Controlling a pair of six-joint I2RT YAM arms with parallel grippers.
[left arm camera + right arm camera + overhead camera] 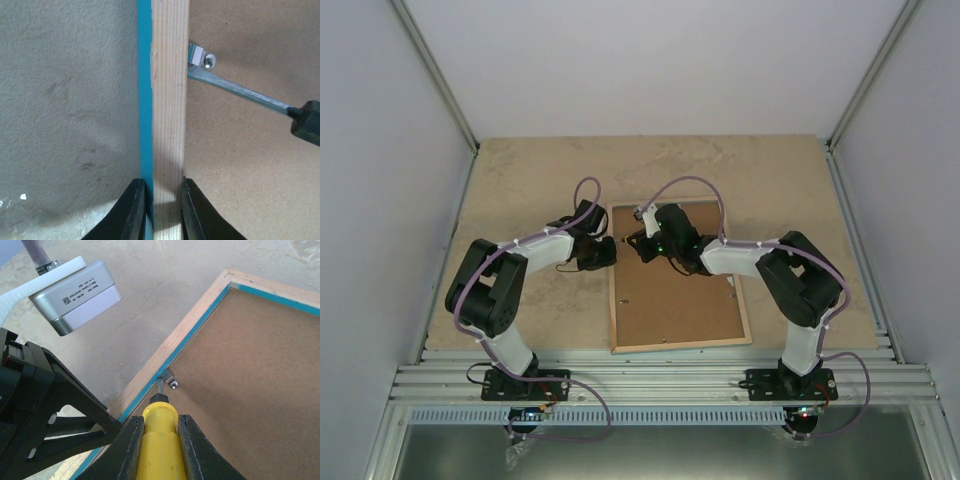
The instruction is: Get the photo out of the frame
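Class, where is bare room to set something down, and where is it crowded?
Free: the table strip between frame and back wall; its far-left corner. Crowded: frame's left rim, where left fingers, right fingers and screwdriver meet.

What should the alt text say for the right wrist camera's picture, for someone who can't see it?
The right gripper clamps a yellow-handled screwdriver, its tip at a small metal clip on the frame's wooden rim. The brown backing board lies to the right; the other arm and its silver camera fill the left.
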